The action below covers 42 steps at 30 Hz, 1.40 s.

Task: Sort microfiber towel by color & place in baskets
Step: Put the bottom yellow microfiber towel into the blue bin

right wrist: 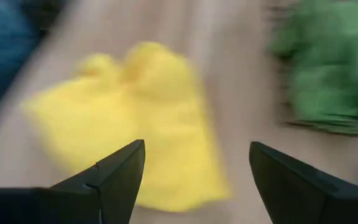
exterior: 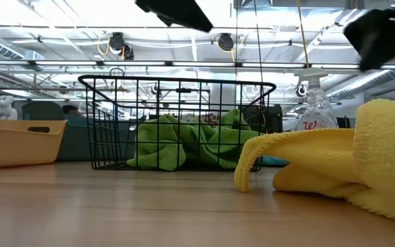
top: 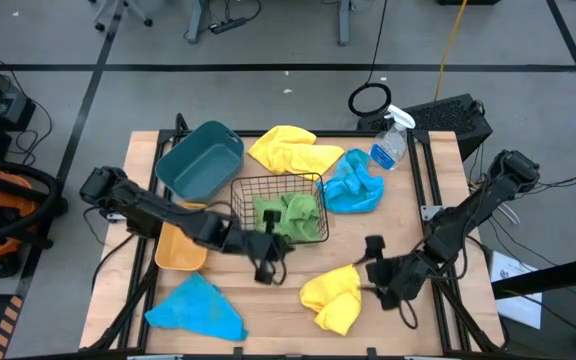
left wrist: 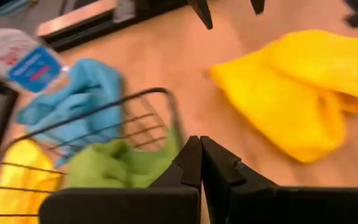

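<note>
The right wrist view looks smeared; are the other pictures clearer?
Right wrist view: yellow towel and green towels heavily motion-blurred. Left wrist view: spray bottle and wire basket softly blurred. Low view: sharp, bright ceiling lights behind. High view: even, clear.

Even, bright overhead light falls on the table (top: 438,200); shadows under the towels are soft and short. In the low view the ceiling strip lights (exterior: 81,14) glare white, nearly washing out the room behind. The right wrist view is heavily motion-blurred, the yellow towel (right wrist: 135,124) smeared. The left wrist view is blurred too, the spray bottle (left wrist: 23,59) soft-edged.
</note>
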Available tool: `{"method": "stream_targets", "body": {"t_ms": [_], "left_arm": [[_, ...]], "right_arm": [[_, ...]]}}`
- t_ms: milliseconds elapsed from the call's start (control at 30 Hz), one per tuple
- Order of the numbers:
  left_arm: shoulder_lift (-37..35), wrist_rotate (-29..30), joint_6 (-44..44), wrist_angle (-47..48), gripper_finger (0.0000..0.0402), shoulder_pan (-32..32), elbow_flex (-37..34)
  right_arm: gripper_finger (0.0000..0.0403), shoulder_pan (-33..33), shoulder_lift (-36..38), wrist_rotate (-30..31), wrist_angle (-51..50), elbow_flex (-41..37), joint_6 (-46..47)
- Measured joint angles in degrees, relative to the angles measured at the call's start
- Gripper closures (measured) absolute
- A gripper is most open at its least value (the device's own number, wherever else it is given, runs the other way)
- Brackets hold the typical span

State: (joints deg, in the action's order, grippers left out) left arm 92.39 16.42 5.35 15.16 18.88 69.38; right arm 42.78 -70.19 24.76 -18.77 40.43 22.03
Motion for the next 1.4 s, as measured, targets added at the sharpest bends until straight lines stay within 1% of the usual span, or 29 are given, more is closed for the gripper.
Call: {"method": "stream_targets", "body": {"t_ms": [100, 233, 367, 500, 667, 767, 900, 1000, 1100, 1200, 1367, 1400], "left_arm": [[1.7, 0.0, -2.1, 0.1, 0.0397, 3.8, 0.0], [3.5, 1.8, -2.5, -1.4, 0.0397, 8.1, -0.1], [4.1, 5.4, -2.0, -1.6, 0.0397, 10.2, -0.1], [4.1, 6.6, -2.0, -2.6, 0.0398, 10.9, -0.1], [4.1, 6.6, -2.4, -2.7, 0.0398, 10.7, -0.1], [4.1, 6.6, -3.5, -2.8, 0.0398, 10.3, 0.0], [4.1, 6.6, -3.6, -2.8, 0.0398, 10.0, -0.1], [4.1, 6.6, -3.6, -2.8, 0.0398, 10.0, 0.0], [4.1, 6.6, -3.6, -2.9, 0.0398, 10.0, -0.1], [4.1, 6.6, -3.6, -3.2, 0.0398, 10.0, 0.0], [4.1, 6.6, -3.6, -4.5, 0.0398, 10.0, 0.0], [4.1, 6.6, -3.5, -4.5, 0.0398, 10.0, 0.0]], "right_arm": [[0.0122, 1.2, 0.0, -6.0, 9.3, -3.9, 1.8], [0.0121, 2.3, 0.0, -6.7, 20.9, -9.6, 5.7], [0.0107, 2.3, -1.4, -6.7, 26.4, -13.2, 8.5], [0.0080, 2.3, -5.5, -6.6, 30.8, -14.6, 6.1], [0.0050, 2.1, -13.4, -7.1, 39.2, -14.7, 3.7], [0.0047, 1.0, -18.0, -7.1, 42.2, -14.7, 2.2], [0.0057, -1.5, -22.7, -6.9, 44.1, -14.7, 1.7], [0.0084, -3.2, -24.8, -7.0, 44.9, -14.5, 1.8], [0.0133, -4.7, -26.0, -8.6, 45.4, -14.4, 1.6], [0.0204, -5.5, -25.9, -10.4, 45.2, -14.4, 1.1], [0.0351, -5.7, -23.9, -12.1, 44.0, -14.0, -3.0], [0.0374, -5.7, -23.4, -12.1, 43.7, -13.9, -4.1]]}}
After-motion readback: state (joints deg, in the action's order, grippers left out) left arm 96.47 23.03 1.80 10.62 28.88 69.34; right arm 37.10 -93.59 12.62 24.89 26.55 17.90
